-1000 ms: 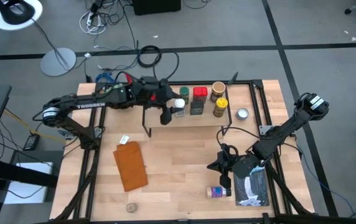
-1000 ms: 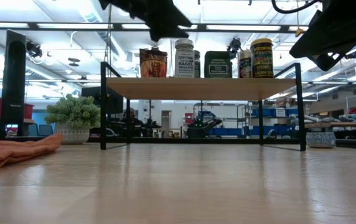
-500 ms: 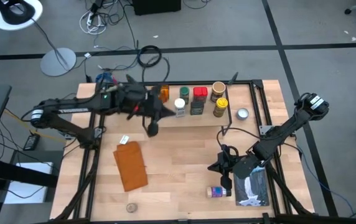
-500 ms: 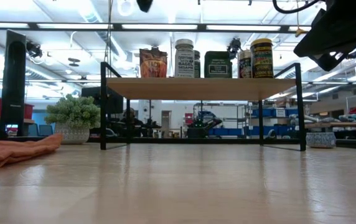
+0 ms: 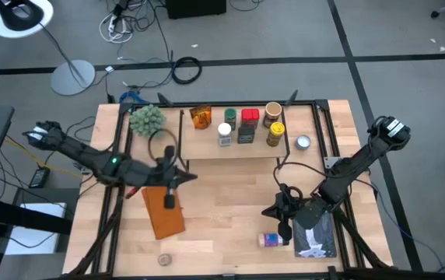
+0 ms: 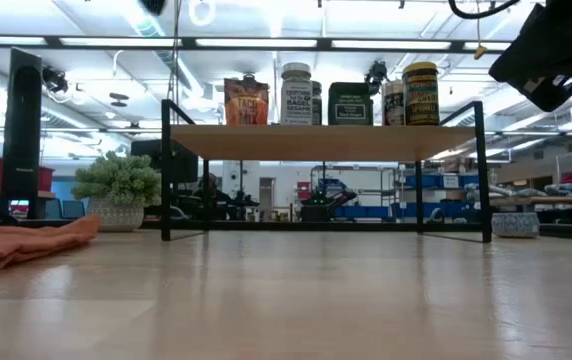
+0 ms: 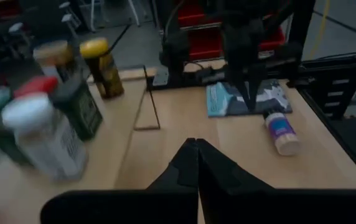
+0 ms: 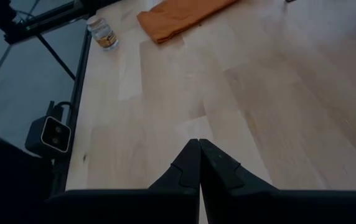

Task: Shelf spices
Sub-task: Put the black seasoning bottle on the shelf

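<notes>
The shelf [image 5: 230, 152] carries six spices at the table's far edge; left gripper [image 5: 169, 199], fingers together, hovers over the orange cloth [image 5: 164, 210]; right gripper [image 5: 279, 220], pinched closed and empty, hangs beside the fallen jar [image 5: 271, 239]; next it must open and grasp.

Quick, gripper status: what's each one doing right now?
Left gripper: shut, holding nothing, above the orange cloth.
Right gripper: shut, empty, over bare table.

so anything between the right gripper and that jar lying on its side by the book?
Nothing visible. The right gripper, shut, hovers just above the tan jar with the blue label beside the blue-and-white book, bare tabletop between them.
</notes>
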